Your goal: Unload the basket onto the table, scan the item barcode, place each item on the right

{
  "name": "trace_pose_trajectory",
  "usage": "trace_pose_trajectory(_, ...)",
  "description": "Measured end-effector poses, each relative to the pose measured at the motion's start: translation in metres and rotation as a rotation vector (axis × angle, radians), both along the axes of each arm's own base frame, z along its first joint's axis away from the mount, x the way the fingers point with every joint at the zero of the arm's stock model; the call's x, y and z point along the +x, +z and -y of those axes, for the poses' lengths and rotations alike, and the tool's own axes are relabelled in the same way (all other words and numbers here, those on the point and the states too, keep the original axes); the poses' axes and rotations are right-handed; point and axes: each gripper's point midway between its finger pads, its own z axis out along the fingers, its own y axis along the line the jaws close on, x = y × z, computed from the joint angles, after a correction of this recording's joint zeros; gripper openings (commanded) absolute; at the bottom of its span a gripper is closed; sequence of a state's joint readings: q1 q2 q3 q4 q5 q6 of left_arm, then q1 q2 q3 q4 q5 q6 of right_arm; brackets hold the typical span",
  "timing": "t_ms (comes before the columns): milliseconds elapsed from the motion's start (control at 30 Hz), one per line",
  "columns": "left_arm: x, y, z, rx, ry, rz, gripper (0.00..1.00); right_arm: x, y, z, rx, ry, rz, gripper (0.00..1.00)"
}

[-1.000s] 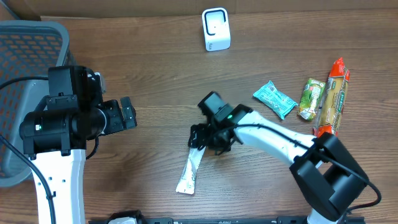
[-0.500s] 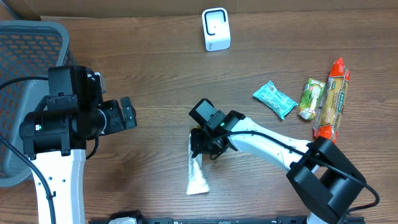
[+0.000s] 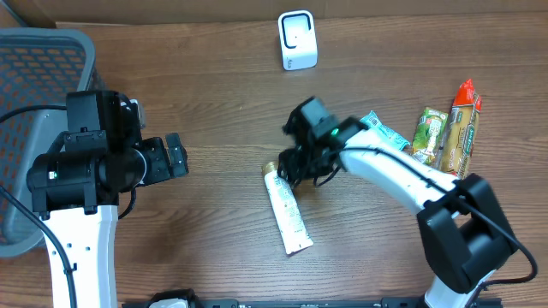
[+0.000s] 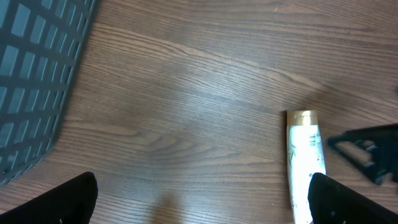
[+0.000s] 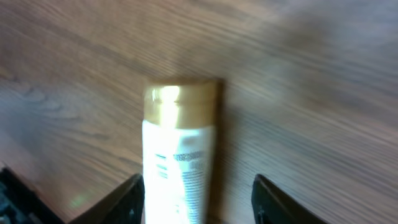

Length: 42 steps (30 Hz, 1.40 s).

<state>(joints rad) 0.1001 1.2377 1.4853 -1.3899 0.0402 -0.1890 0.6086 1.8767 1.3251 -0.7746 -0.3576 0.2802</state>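
The item is a white tube with a gold cap, lying flat on the wooden table and slanting toward the lower right. My right gripper hovers over its cap end. In the right wrist view the tube lies between the open fingers, close against the left one, with a wide gap to the right one; printed lines show on its side. The white scanner stands at the table's far edge. My left gripper is open at the left, and its view shows the tube at the right.
A grey mesh basket fills the left edge. A teal packet, a green packet and a long orange-red packet lie to the right. The basket wall also fills the left wrist view's left side.
The tube has swung from pointing lower left to pointing lower right. My right gripper rose up and to the right over the cap, and its jaws stand apart. The left arm has not moved.
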Motion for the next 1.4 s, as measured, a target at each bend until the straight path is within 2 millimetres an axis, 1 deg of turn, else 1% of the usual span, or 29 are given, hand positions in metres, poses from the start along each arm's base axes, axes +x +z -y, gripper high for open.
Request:
trace_pose_trajectory(33, 0.0, 0.0, 0.0, 0.0, 0.0, 0.0, 1.0, 0.008, 0.005, 0.006, -0.008, -0.008, 0.012, 0.51)
trace_pose_trajectory(67, 0.0, 0.0, 0.0, 0.0, 0.0, 0.0, 1.0, 0.015, 0.01, 0.011, -0.016, -0.018, 0.027, 0.4)
trace_pose_trajectory(133, 0.0, 0.0, 0.0, 0.0, 0.0, -0.001, 1.0, 0.039, 0.017, 0.028, -0.043, -0.055, 0.083, 0.31)
trace_pose_trajectory(167, 0.0, 0.0, 0.0, 0.0, 0.0, 0.0, 1.0, 0.042, 0.017, 0.032, -0.049, -0.065, 0.086, 0.3)
trace_pose_trajectory(333, 0.0, 0.0, 0.0, 0.0, 0.0, -0.001, 1.0, 0.078, 0.011, 0.083, -0.155, -0.186, 0.154, 0.26)
trace_pose_trajectory(400, 0.0, 0.0, 0.0, 0.0, 0.0, 0.0, 0.99, 0.089, 0.004, 0.103, -0.2, -0.23, 0.163, 0.22)
trace_pose_trajectory(467, 0.0, 0.0, 0.0, 0.0, 0.0, 0.0, 1.0, 0.096, -0.007, 0.121, -0.244, -0.269, 0.153, 0.19)
trace_pose_trajectory(567, 0.0, 0.0, 0.0, 0.0, 0.0, -0.001, 1.0, 0.103, -0.027, 0.144, -0.294, -0.316, 0.119, 0.13)
trace_pose_trajectory(633, 0.0, 0.0, 0.0, 0.0, 0.0, -0.001, 0.99, 0.105, -0.04, 0.161, -0.317, -0.353, 0.088, 0.12)
trace_pose_trajectory(733, 0.0, 0.0, 0.0, 0.0, 0.0, -0.001, 1.0, 0.11, -0.048, 0.187, -0.331, -0.428, 0.056, 0.12)
trace_pose_trajectory(833, 0.0, 0.0, 0.0, 0.0, 0.0, -0.001, 1.0, 0.115, -0.049, 0.216, -0.339, -0.528, 0.034, 0.12)
trace_pose_trajectory(1000, 0.0, 0.0, 0.0, 0.0, 0.0, -0.001, 1.0, 0.116, -0.053, 0.264, -0.336, -0.697, -0.028, 0.12)
trace_pose_trajectory(1133, 0.0, 0.0, 0.0, 0.0, 0.0, 0.0, 0.99, 0.116, -0.054, 0.289, -0.322, -0.783, -0.053, 0.12)
trace_pose_trajectory(1300, 0.0, 0.0, 0.0, 0.0, 0.0, -0.001, 1.0, 0.114, -0.054, 0.327, -0.307, -0.894, -0.077, 0.11)
trace_pose_trajectory(1400, 0.0, 0.0, 0.0, 0.0, 0.0, -0.001, 0.99, 0.113, -0.054, 0.343, -0.257, -0.945, -0.094, 0.11)
